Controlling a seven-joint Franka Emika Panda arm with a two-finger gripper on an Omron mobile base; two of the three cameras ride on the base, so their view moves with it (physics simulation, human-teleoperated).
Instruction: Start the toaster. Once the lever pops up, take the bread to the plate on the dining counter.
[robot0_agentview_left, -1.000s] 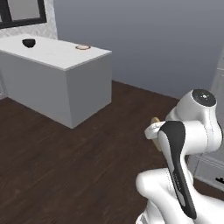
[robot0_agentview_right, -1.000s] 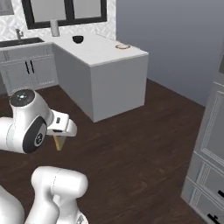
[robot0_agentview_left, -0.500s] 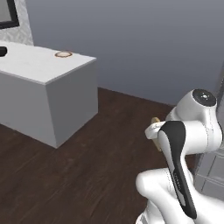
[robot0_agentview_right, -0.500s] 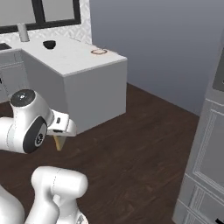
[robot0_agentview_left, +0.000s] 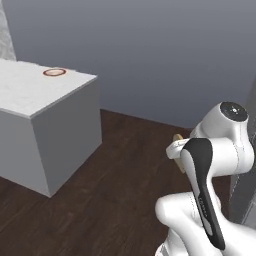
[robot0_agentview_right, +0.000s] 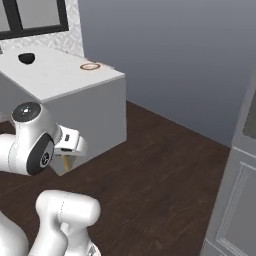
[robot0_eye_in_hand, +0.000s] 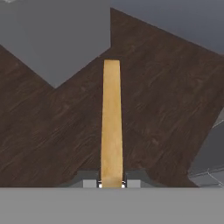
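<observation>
The pincer (robot0_eye_in_hand: 111, 183) is clamped on the bread (robot0_eye_in_hand: 111, 122), which the hand view shows edge-on as a tan-golden strip running up from between the two finger tips, over dark wood floor (robot0_eye_in_hand: 162, 87). In the left base view a corner of the bread (robot0_agentview_left: 177, 138) peeks out beside the folded white arm; in the right base view it hangs below the wrist (robot0_agentview_right: 66, 162). The grip matches that of a second ago. Since then the base has turned: the desk (robot0_agentview_left: 60, 125) now sits closer and further left in both base views, and the plate (robot0_agentview_left: 54, 72) rests near its corner, well apart from the bread. A dark bowl (robot0_agentview_right: 26, 58) lies further back on the desk.
</observation>
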